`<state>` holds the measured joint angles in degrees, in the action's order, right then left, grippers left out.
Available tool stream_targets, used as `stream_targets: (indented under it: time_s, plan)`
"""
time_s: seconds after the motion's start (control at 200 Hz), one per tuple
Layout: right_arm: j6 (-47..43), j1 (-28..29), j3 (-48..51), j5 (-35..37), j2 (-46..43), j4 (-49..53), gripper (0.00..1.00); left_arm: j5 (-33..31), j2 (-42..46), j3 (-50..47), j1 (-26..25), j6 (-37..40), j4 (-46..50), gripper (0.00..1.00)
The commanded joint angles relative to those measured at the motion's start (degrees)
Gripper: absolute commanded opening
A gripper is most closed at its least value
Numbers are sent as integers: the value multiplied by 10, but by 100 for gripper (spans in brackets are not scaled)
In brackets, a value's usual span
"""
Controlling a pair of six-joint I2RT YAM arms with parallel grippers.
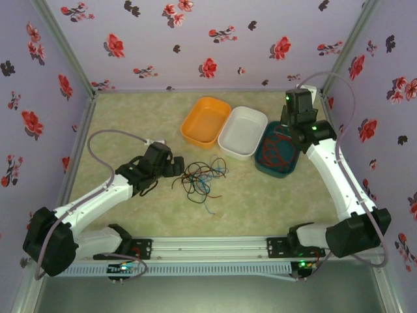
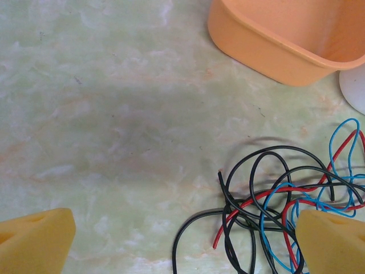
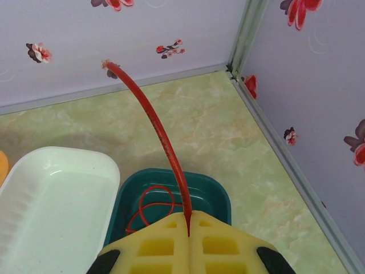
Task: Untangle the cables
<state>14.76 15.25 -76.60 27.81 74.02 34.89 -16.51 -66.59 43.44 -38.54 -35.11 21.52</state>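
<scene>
Clamped in the right gripper [image 3: 188,224] over the teal tray [image 3: 218,197], the red cable [image 3: 160,129] could spring its stiff tail outside on release, while the left gripper [image 2: 182,242] gapes empty beside the tangle [image 2: 274,200] on the table [image 1: 130,117].

A white tray [image 1: 242,132] has an orange tray [image 1: 206,121] touching its left side and a teal tray [image 1: 263,162] touching its right, with a red cable [image 1: 277,149] coiled in the teal one. The right gripper [image 1: 291,135] hangs just right of the white tray, over the teal one. Nearer than the white tray and leftward lies a tangle of cables [image 1: 202,177], the left gripper [image 1: 178,165] at its left edge.
</scene>
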Motion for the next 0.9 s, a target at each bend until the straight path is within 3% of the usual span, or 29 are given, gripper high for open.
stream_targets:
  time_s: [0.0, 0.365, 0.895]
  plan:
    - [25, -3, 13, -13, -7, 10, 0, -6, -8, 2, 5, 7, 1, 100]
    - [81, -4, 98, -83, 2, -7, 0, -1, -25, 5, 6, 5, -6, 100]
    - [109, -6, 90, -42, 131, 21, 0, 4, -22, -10, 5, -6, -10, 100]
